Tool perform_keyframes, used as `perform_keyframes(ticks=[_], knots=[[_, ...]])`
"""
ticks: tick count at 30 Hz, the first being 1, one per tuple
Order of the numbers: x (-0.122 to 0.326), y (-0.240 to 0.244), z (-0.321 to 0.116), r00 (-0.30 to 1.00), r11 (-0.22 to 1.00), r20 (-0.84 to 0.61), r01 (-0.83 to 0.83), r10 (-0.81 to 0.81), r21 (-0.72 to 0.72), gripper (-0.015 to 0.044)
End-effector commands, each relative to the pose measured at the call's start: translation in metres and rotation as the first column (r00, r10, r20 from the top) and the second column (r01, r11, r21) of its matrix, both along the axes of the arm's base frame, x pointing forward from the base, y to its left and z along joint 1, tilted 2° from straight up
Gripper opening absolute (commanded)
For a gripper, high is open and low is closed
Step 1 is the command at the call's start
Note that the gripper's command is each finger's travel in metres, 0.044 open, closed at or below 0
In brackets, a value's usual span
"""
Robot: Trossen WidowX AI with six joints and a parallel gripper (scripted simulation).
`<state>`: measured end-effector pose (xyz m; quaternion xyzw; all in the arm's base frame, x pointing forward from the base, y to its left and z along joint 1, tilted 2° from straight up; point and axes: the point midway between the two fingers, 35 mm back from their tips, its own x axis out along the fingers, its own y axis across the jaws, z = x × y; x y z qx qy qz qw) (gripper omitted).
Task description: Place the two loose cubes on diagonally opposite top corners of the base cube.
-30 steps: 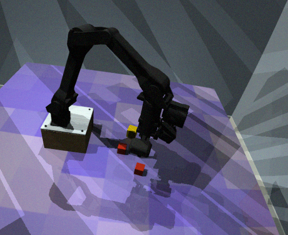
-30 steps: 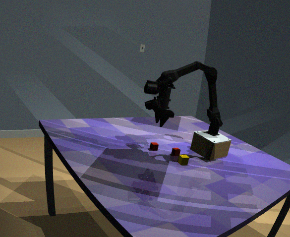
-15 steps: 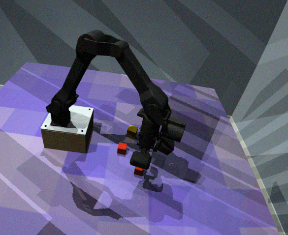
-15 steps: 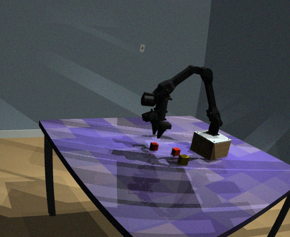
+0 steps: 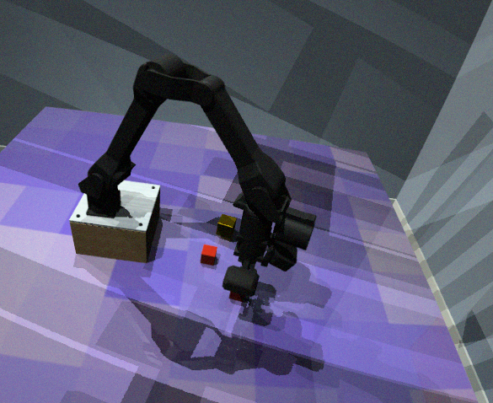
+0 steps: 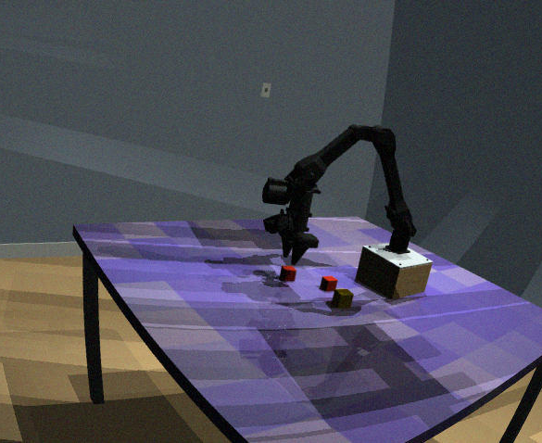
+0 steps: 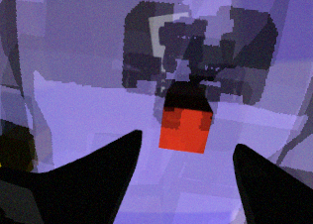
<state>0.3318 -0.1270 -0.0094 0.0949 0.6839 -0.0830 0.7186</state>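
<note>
One red cube lies flat on the table, partly hidden by the gripper in the top view. The other red cube lies nearer the arm's mount. The yellow cube, which I take as the base cube, stands beside that second red cube with nothing on top; it is dark at the wrist view's left edge. My gripper is open and empty, pointing down above the first red cube. That cube appears between the fingertips in the wrist view.
The arm stands on a box-shaped mount with a white top plate. The second red cube and the yellow cube lie between this mount and the gripper. The purple patterned table carries broad arm shadows.
</note>
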Motion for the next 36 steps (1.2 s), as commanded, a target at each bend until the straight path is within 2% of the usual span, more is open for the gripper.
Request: perform_keyframes(ticks=[1, 27, 33, 36], knots=[[-0.003, 0.002, -0.007, 1.000, 1.000, -0.014, 0.000, 0.000, 0.008, 0.0265], [-0.002, 0.002, -0.039, 1.000, 1.000, -0.014, 0.000, 0.000, 0.009, 0.0265], [-0.002, 0.002, -0.039, 1.000, 1.000, -0.014, 0.000, 0.000, 0.009, 0.0108], [-0.002, 0.002, -0.039, 1.000, 1.000, -0.014, 0.000, 0.000, 0.009, 0.0105]])
